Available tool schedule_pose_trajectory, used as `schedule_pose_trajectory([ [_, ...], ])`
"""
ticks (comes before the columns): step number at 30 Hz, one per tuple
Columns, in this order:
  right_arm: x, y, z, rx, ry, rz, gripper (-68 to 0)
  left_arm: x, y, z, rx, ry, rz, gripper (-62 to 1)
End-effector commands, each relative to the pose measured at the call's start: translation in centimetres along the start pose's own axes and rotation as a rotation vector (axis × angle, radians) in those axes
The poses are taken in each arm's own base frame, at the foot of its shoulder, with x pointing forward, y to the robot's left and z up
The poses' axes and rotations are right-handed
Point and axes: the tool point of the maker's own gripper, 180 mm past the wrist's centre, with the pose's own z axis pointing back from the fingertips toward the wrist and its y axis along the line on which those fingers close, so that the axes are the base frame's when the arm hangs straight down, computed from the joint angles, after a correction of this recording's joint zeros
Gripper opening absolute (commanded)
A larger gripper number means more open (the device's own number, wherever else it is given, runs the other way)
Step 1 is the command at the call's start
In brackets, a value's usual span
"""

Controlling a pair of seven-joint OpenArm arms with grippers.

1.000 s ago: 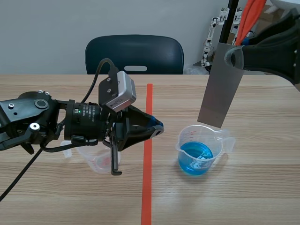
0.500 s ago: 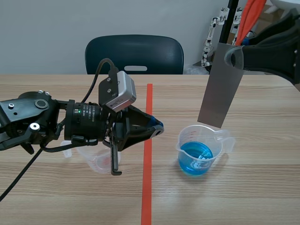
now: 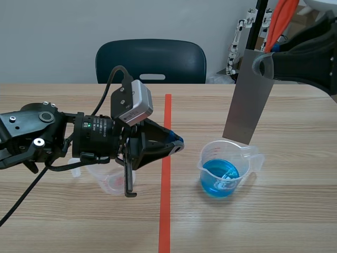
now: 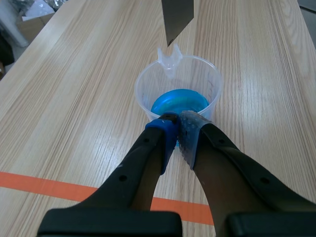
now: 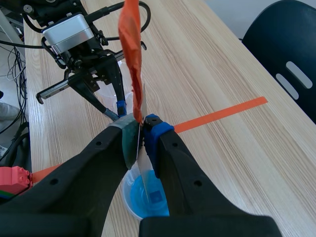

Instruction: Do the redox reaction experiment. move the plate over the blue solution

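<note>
Scene view: one grey plate (image 3: 247,97), pinched in the right gripper (image 3: 261,64), hangs over one beaker of blue solution (image 3: 224,168). One clear cup (image 3: 108,182) sits under the left arm. Nothing has shifted in the last second.

Left wrist view: the left gripper (image 4: 177,131), its fingers pressed together on nothing, points at the beaker.

Right wrist view: the plate hangs above the blue.
</note>
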Motion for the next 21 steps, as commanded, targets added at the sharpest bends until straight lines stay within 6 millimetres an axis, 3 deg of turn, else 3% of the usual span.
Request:
schedule_pose_trajectory([
  [1, 1.26, 0.01, 0.13, 0.006, -0.034, 0.013, -66.9, 1.25, 0.52, -0.14, 0.008, -0.039, -0.007, -56.9],
  [21, 1.17, -0.02, -0.07, 0.006, -0.025, 0.021, -66.9, 1.25, 0.52, -0.15, 0.008, -0.039, -0.007, -56.9],
])
